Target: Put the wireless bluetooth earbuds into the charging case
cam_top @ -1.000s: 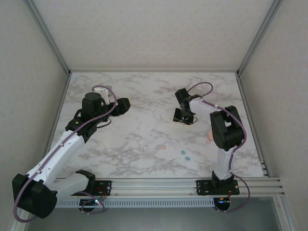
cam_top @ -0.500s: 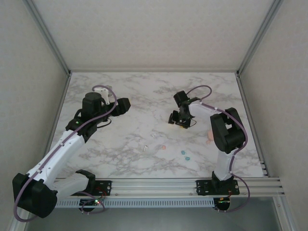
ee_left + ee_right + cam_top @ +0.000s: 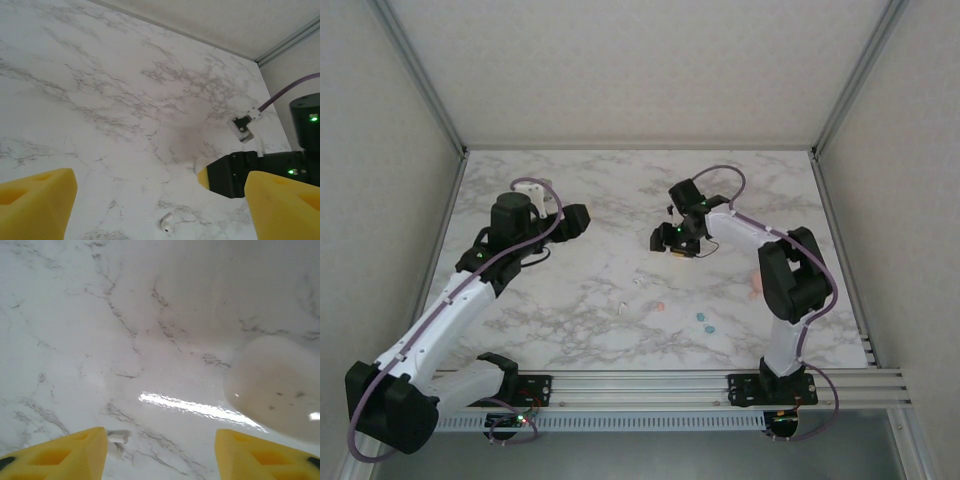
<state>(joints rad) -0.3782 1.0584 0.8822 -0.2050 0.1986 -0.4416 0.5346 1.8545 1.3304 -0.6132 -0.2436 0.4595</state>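
High above the marble table, the left gripper has its fingers spread wide, holding nothing. The right gripper has its fingers apart and empty, a white earbud just beside the lower-left one.

Grey-veined marble table; plain walls; metal rail.

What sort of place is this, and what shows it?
Probably a robotics lab test cell: a marble-patterned table boxed in by plain panel walls, with the left arm and right arm bolted to a metal rail.
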